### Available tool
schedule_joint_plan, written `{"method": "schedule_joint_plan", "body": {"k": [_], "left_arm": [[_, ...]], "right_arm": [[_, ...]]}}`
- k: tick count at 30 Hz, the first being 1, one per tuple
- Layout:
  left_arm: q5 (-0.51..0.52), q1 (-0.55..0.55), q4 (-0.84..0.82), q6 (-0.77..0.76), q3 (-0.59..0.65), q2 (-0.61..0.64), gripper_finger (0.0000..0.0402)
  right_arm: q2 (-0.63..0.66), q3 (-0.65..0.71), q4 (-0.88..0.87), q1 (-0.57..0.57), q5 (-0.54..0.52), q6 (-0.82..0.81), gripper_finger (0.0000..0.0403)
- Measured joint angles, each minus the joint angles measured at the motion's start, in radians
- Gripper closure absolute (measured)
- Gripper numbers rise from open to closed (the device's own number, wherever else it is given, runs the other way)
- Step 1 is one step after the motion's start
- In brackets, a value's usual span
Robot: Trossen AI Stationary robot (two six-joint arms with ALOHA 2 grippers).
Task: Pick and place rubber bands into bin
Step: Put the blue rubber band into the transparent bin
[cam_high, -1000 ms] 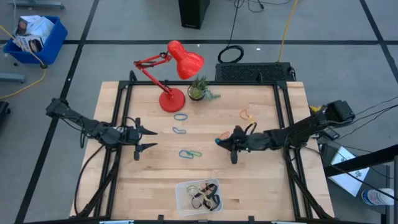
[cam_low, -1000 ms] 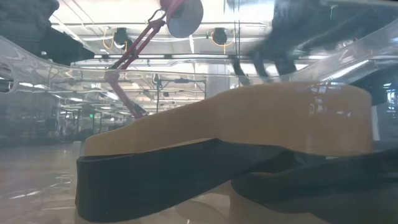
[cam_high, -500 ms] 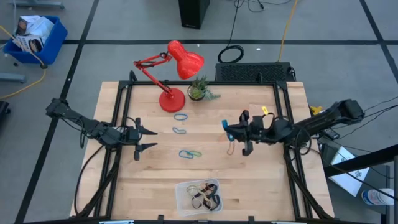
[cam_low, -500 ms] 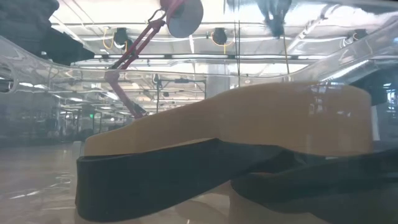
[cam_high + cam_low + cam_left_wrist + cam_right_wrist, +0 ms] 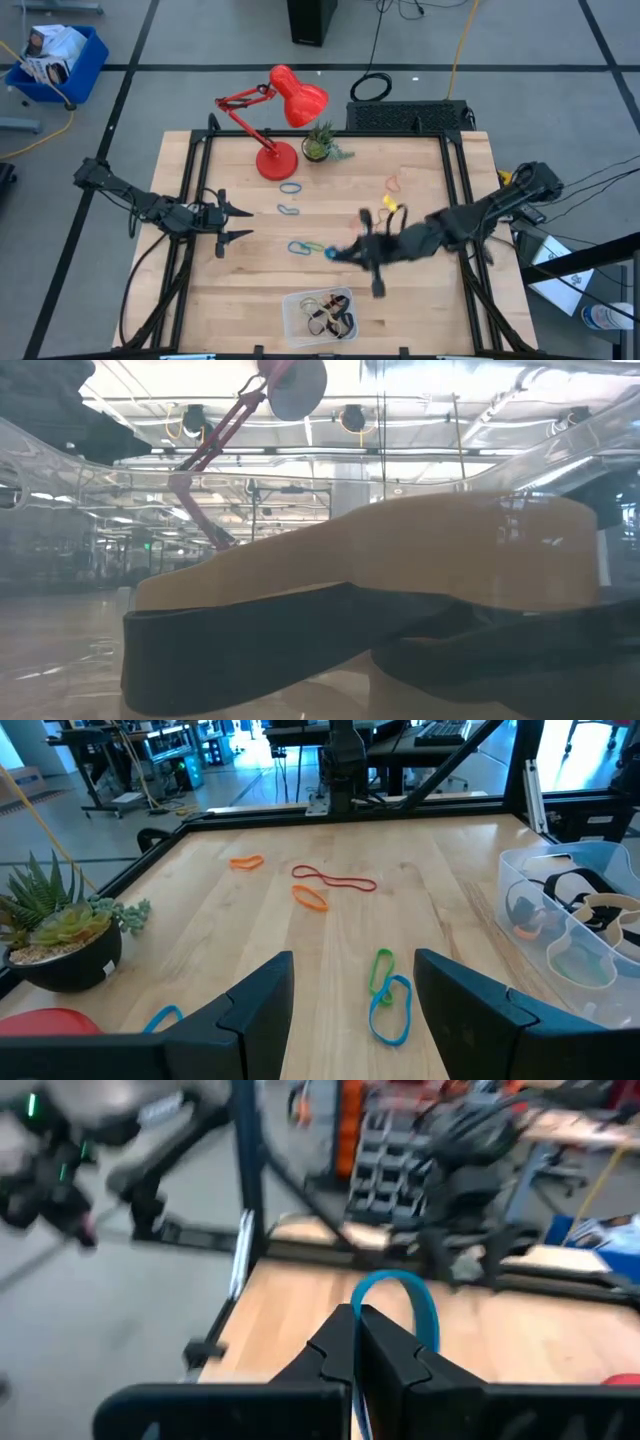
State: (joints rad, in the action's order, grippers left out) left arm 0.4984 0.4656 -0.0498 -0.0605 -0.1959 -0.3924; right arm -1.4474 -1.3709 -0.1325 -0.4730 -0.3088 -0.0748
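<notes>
My right gripper [image 5: 335, 253] is over the table's middle, a little to the far side of the bin, and is shut on a blue rubber band [image 5: 410, 1295]. The bin [image 5: 292, 302], a clear tray near the front edge, holds several bands, which fill the low view as tan [image 5: 400, 550] and black [image 5: 260, 640] loops. Loose bands lie flat on the wood: two blue [image 5: 290, 187], a blue-and-green pair [image 5: 305, 247] and red and orange ones [image 5: 393, 183]. My left gripper [image 5: 235, 222] is open and empty at the table's left. My right gripper pinches the blue band between its two shut fingertips [image 5: 345, 1342]. A loop of the band [image 5: 428, 1315] stands out beyond the fingertips, clear of the table. How many strands lie between the fingers is hidden by the fingers.
A red desk lamp [image 5: 275, 155] and a small potted plant [image 5: 318, 145] stand at the table's far edge. Black frame rails [image 5: 190, 200] run along both sides. The left wrist view shows the bin's wall [image 5: 520, 880] and the blue-and-green pair [image 5: 385, 995] ahead.
My right gripper, still shut on the blue band, first drew back toward the table's far right. It then swept toward the near left and now stands closer to the bin. My left arm has kept still.
</notes>
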Motion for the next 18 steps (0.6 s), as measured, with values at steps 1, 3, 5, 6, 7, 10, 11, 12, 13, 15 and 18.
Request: {"method": "schedule_joint_plan", "body": {"k": [1,3,5,6,7,10,11,12,13,15,18], "left_arm": [[0.000,0.000,0.000,0.000,0.000,0.000,0.0188],[0.000,0.000,0.000,0.000,0.000,0.000,0.0188],[0.000,0.000,0.000,0.000,0.000,0.000,0.0188],[0.000,0.000,0.000,0.000,0.000,0.000,0.0188],[0.000,0.000,0.000,0.000,0.000,0.000,0.0188],[0.000,0.000,0.000,0.000,0.000,0.000,0.0188],[0.000,0.000,0.000,0.000,0.000,0.000,0.0188],[0.000,0.000,0.000,-0.002,0.000,0.000,0.0188],[0.000,0.000,0.000,-0.006,0.000,0.000,0.0188],[0.000,0.000,0.000,-0.023,0.000,0.000,0.0188],[-0.001,0.000,0.000,-0.046,0.000,0.000,0.0188]], "right_arm": [[-0.029,-0.032,-0.035,-0.014,0.000,0.001,0.0403],[-0.095,-0.090,-0.082,-0.043,0.002,0.001,0.0403],[-0.151,-0.129,-0.108,-0.066,0.020,0.001,0.0403],[-0.175,-0.144,-0.112,-0.074,0.032,-0.004,0.0403],[-0.199,-0.156,-0.111,-0.081,0.045,-0.017,0.0403],[-0.258,-0.165,-0.112,-0.092,0.081,-0.072,0.0403],[-0.280,-0.165,-0.116,-0.093,0.082,-0.093,0.0403],[-0.300,-0.165,-0.122,-0.093,0.082,-0.111,0.0403],[-0.318,-0.165,-0.133,-0.093,0.084,-0.126,0.0403],[-0.353,-0.165,-0.153,-0.098,0.103,-0.153,0.0403],[-0.406,-0.165,-0.179,-0.100,0.132,-0.190,0.0403]]}}
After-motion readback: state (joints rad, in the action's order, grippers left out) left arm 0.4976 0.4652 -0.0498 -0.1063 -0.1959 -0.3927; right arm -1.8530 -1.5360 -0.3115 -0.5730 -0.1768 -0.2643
